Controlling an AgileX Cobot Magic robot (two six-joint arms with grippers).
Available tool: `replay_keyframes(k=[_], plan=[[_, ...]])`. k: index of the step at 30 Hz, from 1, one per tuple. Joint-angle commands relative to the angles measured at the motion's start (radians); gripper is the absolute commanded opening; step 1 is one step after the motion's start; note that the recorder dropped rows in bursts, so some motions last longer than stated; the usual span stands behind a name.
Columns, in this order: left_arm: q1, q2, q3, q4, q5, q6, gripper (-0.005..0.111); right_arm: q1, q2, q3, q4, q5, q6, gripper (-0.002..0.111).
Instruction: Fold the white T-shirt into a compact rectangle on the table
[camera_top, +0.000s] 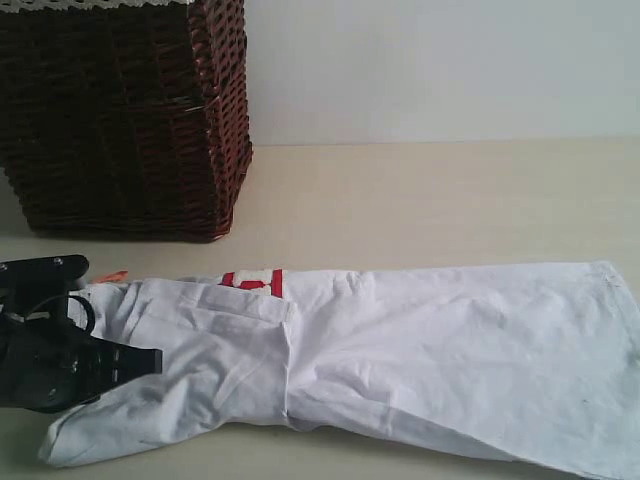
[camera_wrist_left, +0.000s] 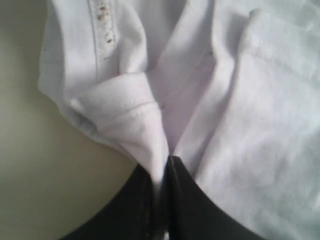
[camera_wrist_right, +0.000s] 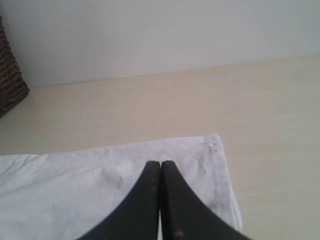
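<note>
The white T-shirt lies as a long band across the table, plain side up. A strip of red-outlined letters and the orange neck tag peek out at its far edge. My left gripper rests at the shirt's left end. In the left wrist view this gripper is shut on a bunched fold of white cloth with a stitched hem. My right gripper is shut, fingers pressed together, over the shirt's hem corner. It is out of the exterior view.
A dark brown wicker basket stands at the back left, close behind the shirt's collar end. A pale wall bounds the table at the back. Bare table lies beyond the hem.
</note>
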Motion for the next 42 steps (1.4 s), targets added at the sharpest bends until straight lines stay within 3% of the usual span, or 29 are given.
replay_keyframes(k=[1, 6, 16, 20, 25, 28, 32, 35, 39, 42], plan=[[-0.005, -0.014, -0.003, -0.066, -0.159, -0.008, 0.0, -0.004, 0.003, 0.005, -0.007, -0.005, -0.002, 0.0], [-0.005, -0.027, 0.013, -0.094, -0.236, -0.008, 0.0, -0.004, 0.003, 0.005, -0.007, -0.005, -0.002, 0.0], [-0.005, -0.027, 0.02, -0.082, -0.119, -0.008, 0.002, -0.004, 0.003, 0.005, -0.007, -0.005, -0.002, 0.0], [-0.005, -0.027, 0.02, -0.08, -0.115, -0.008, 0.024, -0.004, 0.003, 0.005, -0.007, -0.005, -0.002, 0.0], [-0.005, -0.027, 0.02, -0.08, -0.096, -0.008, 0.058, -0.004, 0.003, 0.005, -0.007, -0.005, -0.002, 0.0], [-0.005, -0.023, 0.02, -0.078, -0.079, -0.008, 0.067, -0.004, 0.003, 0.005, -0.007, -0.005, -0.002, 0.0], [-0.005, 0.01, 0.02, -0.047, -0.074, -0.008, 0.059, -0.004, 0.003, 0.005, -0.007, -0.005, -0.002, 0.0], [-0.005, 0.043, 0.02, -0.045, -0.076, -0.008, 0.041, -0.004, 0.003, 0.005, -0.007, -0.005, -0.002, 0.0], [-0.005, 0.047, 0.02, -0.047, -0.076, -0.008, 0.005, -0.004, 0.003, 0.005, -0.007, -0.005, -0.002, 0.0], [-0.005, 0.047, 0.02, -0.047, -0.078, -0.008, 0.0, -0.004, 0.003, 0.005, -0.007, -0.005, -0.002, 0.0]])
